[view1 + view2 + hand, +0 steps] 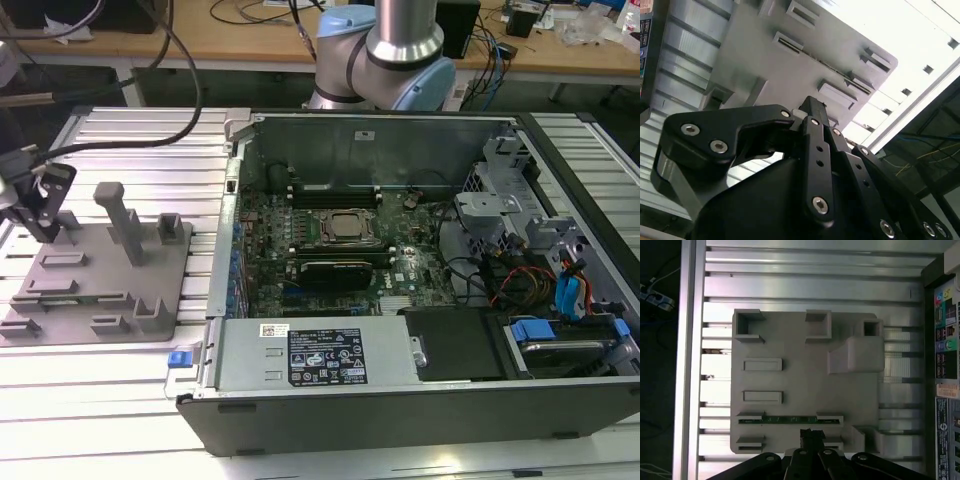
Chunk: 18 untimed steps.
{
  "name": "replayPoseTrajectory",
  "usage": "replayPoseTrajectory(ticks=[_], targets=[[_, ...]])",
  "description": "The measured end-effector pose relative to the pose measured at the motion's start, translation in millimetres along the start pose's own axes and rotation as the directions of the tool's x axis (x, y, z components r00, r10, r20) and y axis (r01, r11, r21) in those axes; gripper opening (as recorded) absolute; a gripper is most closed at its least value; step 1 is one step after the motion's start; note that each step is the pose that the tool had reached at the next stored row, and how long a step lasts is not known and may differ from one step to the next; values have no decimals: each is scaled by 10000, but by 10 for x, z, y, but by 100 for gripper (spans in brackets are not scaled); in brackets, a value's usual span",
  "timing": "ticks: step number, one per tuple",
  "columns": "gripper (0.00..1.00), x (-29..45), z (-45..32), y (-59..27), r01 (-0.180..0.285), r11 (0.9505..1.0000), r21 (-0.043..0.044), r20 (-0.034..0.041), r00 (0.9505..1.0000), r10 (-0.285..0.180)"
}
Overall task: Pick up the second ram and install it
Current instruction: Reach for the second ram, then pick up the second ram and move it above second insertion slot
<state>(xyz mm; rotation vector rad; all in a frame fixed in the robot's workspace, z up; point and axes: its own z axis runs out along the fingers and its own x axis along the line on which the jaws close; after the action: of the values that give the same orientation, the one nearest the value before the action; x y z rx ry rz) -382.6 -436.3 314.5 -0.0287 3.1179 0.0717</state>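
Observation:
The second ram (790, 419) is a thin green stick lying edge-up in a long slot of the grey fixture plate (805, 385), held between two raised end blocks. In the second wrist view the ram (836, 67) shows as a thin dark line across the plate (765, 55). My gripper (810, 433) hangs above the plate, a short way to one side of the stick, with its fingers shut together and nothing between them. In the exterior view the gripper (42, 230) is at the far left, over the left end of the plate (100, 290).
An open computer case (560, 420) lies at the exterior view's right, with its motherboard, processor socket (345, 228) and long black slots (335, 190). The grey plate carries one tall post (118, 215) and several small blocks. Ribbed aluminium table (140, 140) surrounds it.

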Motion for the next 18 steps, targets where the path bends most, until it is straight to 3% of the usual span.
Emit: replayPoseTrajectory(ticks=[5, 18], targets=[[8, 47, 107, -47, 124, 9999, -4, -3, 9999, -124], [8, 48, 107, -47, 127, 9999, -3, -4, 9999, -127]])
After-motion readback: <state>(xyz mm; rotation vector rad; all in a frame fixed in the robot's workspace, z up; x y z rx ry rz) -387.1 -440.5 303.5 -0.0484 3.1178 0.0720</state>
